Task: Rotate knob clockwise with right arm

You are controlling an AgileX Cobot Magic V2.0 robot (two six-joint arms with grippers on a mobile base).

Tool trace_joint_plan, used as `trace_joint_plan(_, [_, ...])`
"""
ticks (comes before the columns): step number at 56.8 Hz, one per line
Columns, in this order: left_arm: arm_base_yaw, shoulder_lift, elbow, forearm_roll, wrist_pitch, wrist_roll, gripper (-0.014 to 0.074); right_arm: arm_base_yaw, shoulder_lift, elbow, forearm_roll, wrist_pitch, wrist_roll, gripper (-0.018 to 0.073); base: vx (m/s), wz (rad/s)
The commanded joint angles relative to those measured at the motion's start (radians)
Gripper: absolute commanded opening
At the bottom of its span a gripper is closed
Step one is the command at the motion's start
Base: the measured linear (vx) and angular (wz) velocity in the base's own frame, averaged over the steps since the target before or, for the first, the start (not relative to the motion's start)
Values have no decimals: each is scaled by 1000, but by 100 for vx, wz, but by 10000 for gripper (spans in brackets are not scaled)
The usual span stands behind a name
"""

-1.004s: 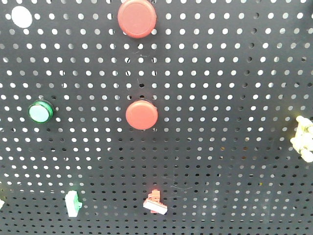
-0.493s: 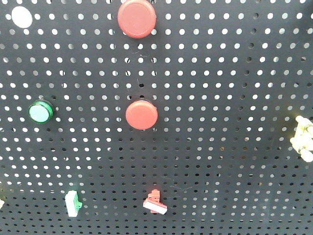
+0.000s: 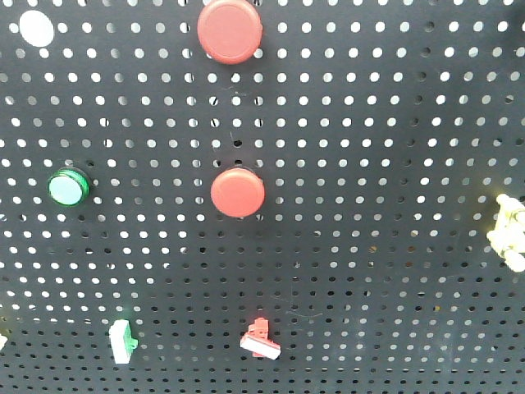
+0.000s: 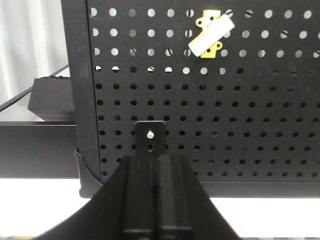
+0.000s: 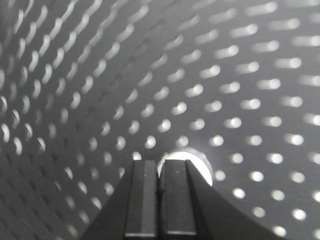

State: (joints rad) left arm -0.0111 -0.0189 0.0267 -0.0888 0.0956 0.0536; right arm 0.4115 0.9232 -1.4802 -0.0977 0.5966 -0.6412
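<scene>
In the right wrist view a white round knob (image 5: 199, 161) sits on the black perforated panel (image 5: 210, 65). My right gripper (image 5: 159, 162) is shut, with its fingertips directly in front of the knob's left part and nothing between the jaws. Most of the knob is hidden behind the fingers. My left gripper (image 4: 156, 157) is shut and empty, low in front of the panel's bottom left corner (image 4: 90, 170). Neither gripper shows in the front view.
The front view shows two red round buttons (image 3: 229, 29) (image 3: 237, 193), a green button (image 3: 66, 188), a white disc (image 3: 36, 28), a green switch (image 3: 123, 341), a red switch (image 3: 261, 339) and a pale yellow part (image 3: 511, 234) at the right edge. A yellow-white switch (image 4: 210, 34) and a black bracket (image 4: 150, 136) show in the left wrist view.
Nothing has visibly changed.
</scene>
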Motion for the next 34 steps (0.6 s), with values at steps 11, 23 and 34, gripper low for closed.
trace_joint_plan(11, [-2,-10,11,-3,-86,-2,-6,4,-8,-26,-181,-42,93,54,0,0])
trace_joint_plan(23, [-2,-10,11,-3,-86,-2,-6,4,-8,-26,-183,-35,163,197,0,0])
trace_joint_plan(34, [-2,-10,11,-3,-86,-2,-6,4,8,-26,-182,-44,163,273,0,0])
